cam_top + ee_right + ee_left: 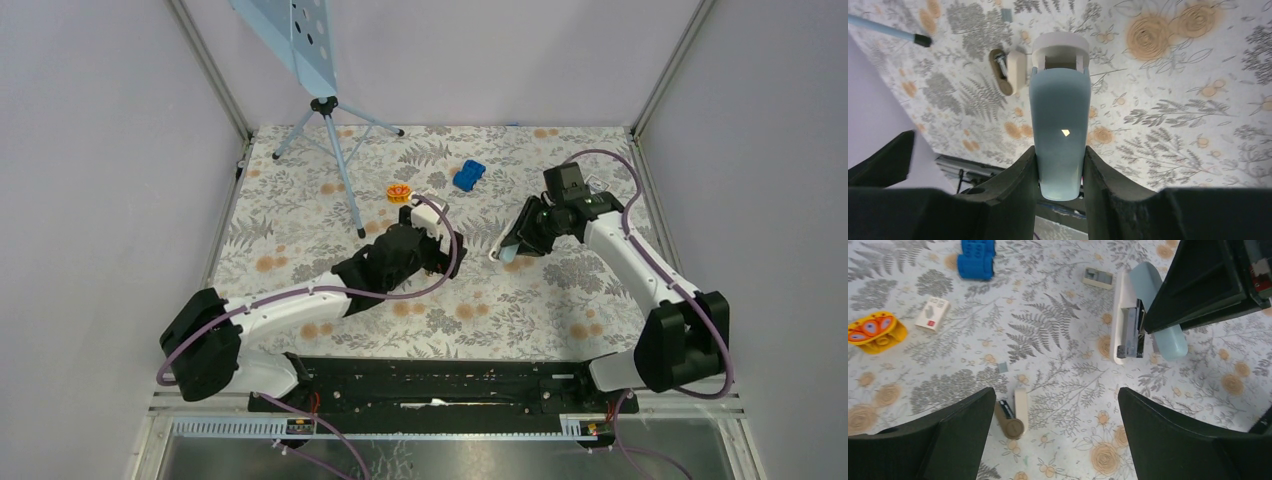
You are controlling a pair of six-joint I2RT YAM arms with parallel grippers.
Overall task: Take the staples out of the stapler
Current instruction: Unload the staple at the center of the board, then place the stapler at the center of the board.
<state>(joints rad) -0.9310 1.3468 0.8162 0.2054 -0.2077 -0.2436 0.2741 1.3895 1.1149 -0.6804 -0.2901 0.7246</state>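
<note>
Up top, right fingers [517,243] clamp the stapler [503,256] on the bench [560,290]. Left wrist: left fingers [1057,400] gape wide, staples [1003,367] lying loose nearby, apart from the stapler. Right wrist: grip's on the blue lid [1060,135]; sloppy release could snap it shut or flick that strip.

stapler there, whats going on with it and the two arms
The right gripper is shut on the pale blue top of the stapler, which stands open off its white base. The left gripper hangs open, holding nothing. A tiny grey strip, probably the staples, lies loose on the table near its fingers.
</note>
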